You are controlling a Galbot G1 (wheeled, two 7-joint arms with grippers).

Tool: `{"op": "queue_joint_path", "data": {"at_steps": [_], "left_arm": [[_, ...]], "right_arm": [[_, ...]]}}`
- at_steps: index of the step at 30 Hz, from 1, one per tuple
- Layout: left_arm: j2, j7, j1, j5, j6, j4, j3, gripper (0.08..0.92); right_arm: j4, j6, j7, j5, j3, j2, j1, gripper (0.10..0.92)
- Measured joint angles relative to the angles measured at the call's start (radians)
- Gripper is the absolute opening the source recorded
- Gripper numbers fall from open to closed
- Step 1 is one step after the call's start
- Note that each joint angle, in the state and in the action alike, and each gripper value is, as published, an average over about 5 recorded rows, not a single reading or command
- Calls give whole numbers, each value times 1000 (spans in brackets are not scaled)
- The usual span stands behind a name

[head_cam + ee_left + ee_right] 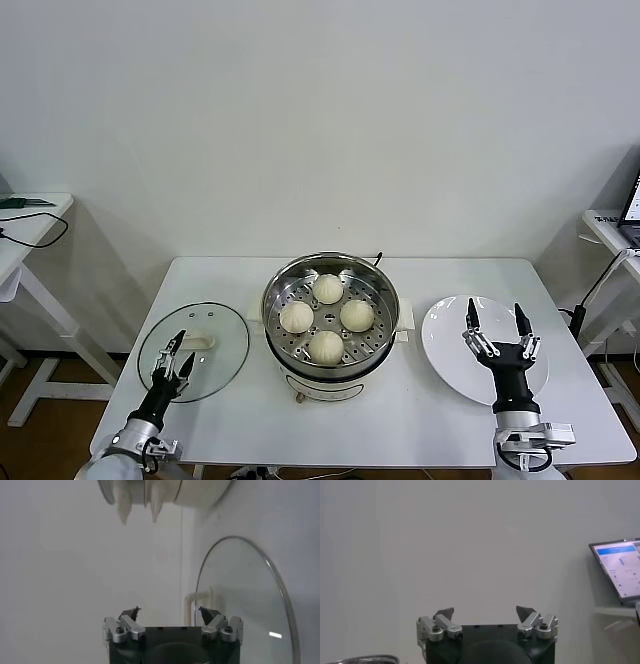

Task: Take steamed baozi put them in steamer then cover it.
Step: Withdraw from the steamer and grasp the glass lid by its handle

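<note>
Four baozi [326,318] sit in the steamer [330,318]; left gripper [176,357] — jaws apart — hovers over the cover [194,351]; right gripper [497,327] idles, spread, over the plate [450,345].

Four steamed baozi [326,317] sit in the steamer [385,290] at my twelve o'clock. The cover [225,345] lies at ten, a plate [445,340] at two.

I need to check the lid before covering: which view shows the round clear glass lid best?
The head view: the whole round clear glass lid lies flat left of the pot. The left wrist view shows only part of it; the right wrist view shows none.
</note>
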State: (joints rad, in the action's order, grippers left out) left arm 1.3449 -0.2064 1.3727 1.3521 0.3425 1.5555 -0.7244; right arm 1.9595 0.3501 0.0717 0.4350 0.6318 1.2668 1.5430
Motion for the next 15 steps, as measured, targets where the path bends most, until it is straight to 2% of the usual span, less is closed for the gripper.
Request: {"op": "queue_joint_path", "data": {"at_steps": [15], "left_arm": [[11, -12, -106, 37, -45, -88, 16, 823]], "right_arm": [[-31, 14, -4, -15, -4, -2, -10, 823]]}}
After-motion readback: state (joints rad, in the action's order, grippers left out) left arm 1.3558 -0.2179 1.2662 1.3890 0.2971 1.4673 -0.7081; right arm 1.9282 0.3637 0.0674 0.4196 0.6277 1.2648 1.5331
